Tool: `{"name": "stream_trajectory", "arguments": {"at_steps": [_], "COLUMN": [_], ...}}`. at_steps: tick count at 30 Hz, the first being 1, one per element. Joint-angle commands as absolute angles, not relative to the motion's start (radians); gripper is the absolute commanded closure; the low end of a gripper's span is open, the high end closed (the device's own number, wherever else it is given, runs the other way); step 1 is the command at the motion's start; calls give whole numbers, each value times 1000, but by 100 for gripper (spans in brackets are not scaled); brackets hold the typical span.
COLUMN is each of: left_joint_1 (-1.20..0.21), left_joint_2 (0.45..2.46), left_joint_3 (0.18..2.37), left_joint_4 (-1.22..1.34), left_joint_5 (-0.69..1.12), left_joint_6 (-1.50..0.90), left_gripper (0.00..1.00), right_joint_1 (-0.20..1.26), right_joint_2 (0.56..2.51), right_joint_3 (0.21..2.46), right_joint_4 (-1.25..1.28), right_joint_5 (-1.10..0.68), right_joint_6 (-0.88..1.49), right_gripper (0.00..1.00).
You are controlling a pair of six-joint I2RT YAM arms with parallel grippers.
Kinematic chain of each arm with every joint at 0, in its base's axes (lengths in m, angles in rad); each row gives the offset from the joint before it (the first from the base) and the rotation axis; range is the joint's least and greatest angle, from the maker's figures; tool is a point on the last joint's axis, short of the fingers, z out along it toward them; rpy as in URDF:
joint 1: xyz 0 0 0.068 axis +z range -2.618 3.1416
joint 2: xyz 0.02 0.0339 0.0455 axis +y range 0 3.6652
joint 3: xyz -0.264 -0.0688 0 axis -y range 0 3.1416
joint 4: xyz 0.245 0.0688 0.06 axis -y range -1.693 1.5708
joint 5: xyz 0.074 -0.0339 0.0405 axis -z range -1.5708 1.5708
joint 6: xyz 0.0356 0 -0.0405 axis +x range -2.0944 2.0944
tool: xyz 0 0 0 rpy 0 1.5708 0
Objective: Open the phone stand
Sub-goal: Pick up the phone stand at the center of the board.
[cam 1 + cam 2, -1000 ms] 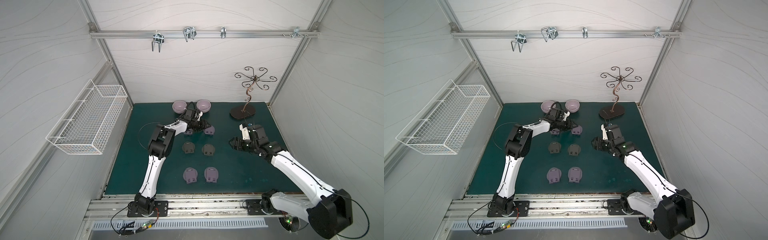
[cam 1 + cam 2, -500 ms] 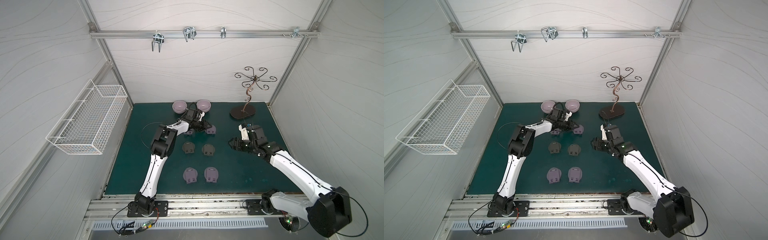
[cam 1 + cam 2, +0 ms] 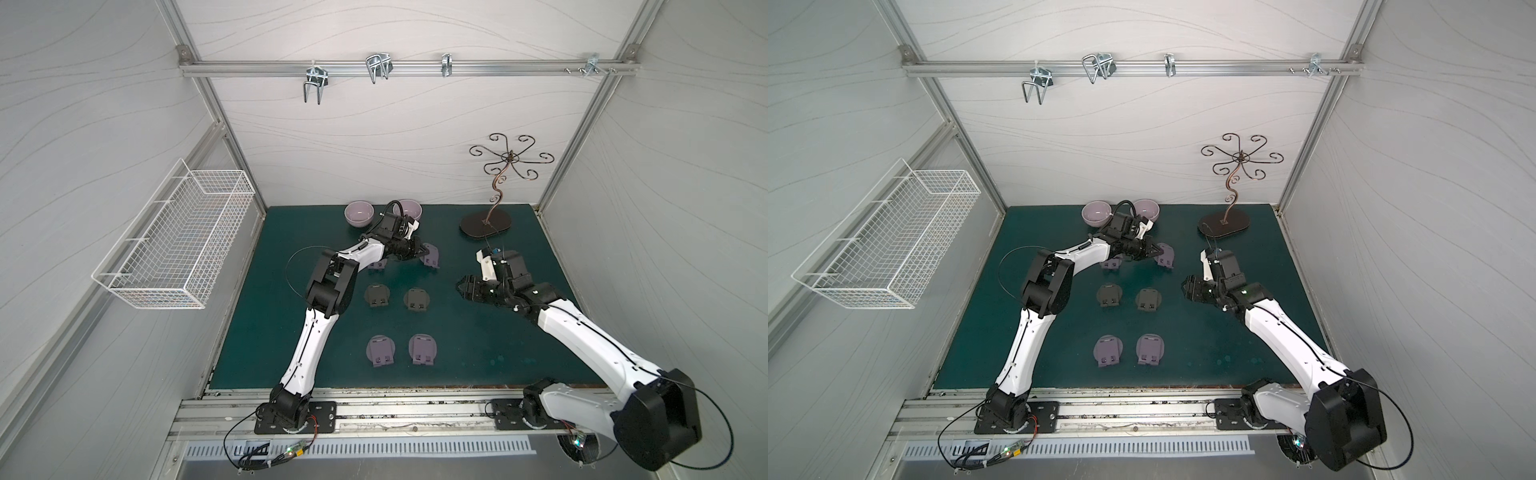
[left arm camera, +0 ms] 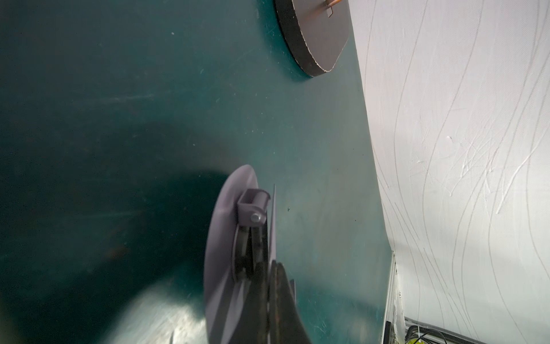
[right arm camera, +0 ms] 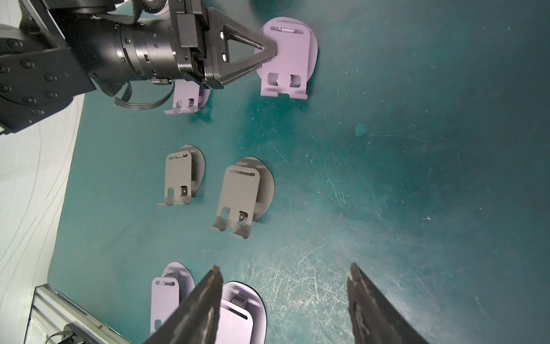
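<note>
Phone stand point(image 5: 293, 59) (lilac, far row) sits clamped in left gripper point(image 5: 271, 50).

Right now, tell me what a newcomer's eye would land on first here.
The left gripper, shut on a purple phone stand at the back of the green mat, draws the eye first. Next come the five other stands on the mat, and the curly jewelry tree at the back right corner.

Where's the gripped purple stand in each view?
Top view: stand, back row, nearer the tree base.
Top view: same spot.
Left wrist: seen edge-on, close up.
Right wrist: face-on, beyond the grey stands.
Landmark: left pincer, shut on it.
</note>
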State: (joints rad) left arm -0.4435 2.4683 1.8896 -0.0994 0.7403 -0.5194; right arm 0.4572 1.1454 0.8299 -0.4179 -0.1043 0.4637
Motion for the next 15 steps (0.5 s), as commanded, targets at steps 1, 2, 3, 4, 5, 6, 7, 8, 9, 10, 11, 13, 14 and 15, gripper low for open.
{"name": "stream_trajectory", "arguments": {"at_steps": [1, 2, 3, 4, 5, 6, 7, 8, 9, 10, 11, 13, 14, 15], "left_joint_1": [-446, -445, -445, -443, -441, -439, -435, -431, -427, -425, -422, -419, -419, -418], "left_joint_2": [2464, 2450, 2435, 2412, 2385, 2361, 2326, 2290, 2258, 2226, 2188, 2119, 2087, 2051], "left_joint_3": [1851, 1836, 1812, 1787, 1755, 1721, 1674, 1623, 1581, 1537, 1498, 1444, 1420, 1392], "left_joint_4": [-138, -130, -119, -97, -66, -17, 40, 113, 174, 239, 283, 326, 324, 325], "left_joint_5": [714, 720, 731, 741, 759, 780, 801, 818, 837, 852, 863, 885, 895, 906], "left_joint_6": [-511, -522, -534, -551, -583, -616, -663, -716, -761, -808, -842, -870, -868, -867], "left_gripper": [100, 100, 100, 100, 100, 100, 100, 100, 100, 100, 100, 100, 100, 100], "right_joint_1": [463, 463, 463, 463, 464, 463, 463, 462, 460, 454, 446, 424, 408, 389], "right_joint_2": [1145, 1143, 1140, 1130, 1121, 1108, 1092, 1075, 1059, 1041, 1023, 990, 979, 968], "right_joint_3": [825, 829, 834, 844, 850, 857, 861, 865, 869, 872, 876, 884, 893, 905], "right_joint_4": [-413, -419, -426, -440, -449, -456, -463, -469, -474, -480, -484, -494, -506, -522], "right_joint_5": [-92, -92, -92, -91, -90, -90, -89, -98, -107, -125, -157, -235, -278, -332], "right_joint_6": [469, 470, 468, 465, 461, 455, 450, 448, 445, 440, 439, 440, 444, 445], "right_gripper": [33, 33, 34, 34, 35, 35, 35, 35, 36, 36, 37, 38, 39, 40]}}
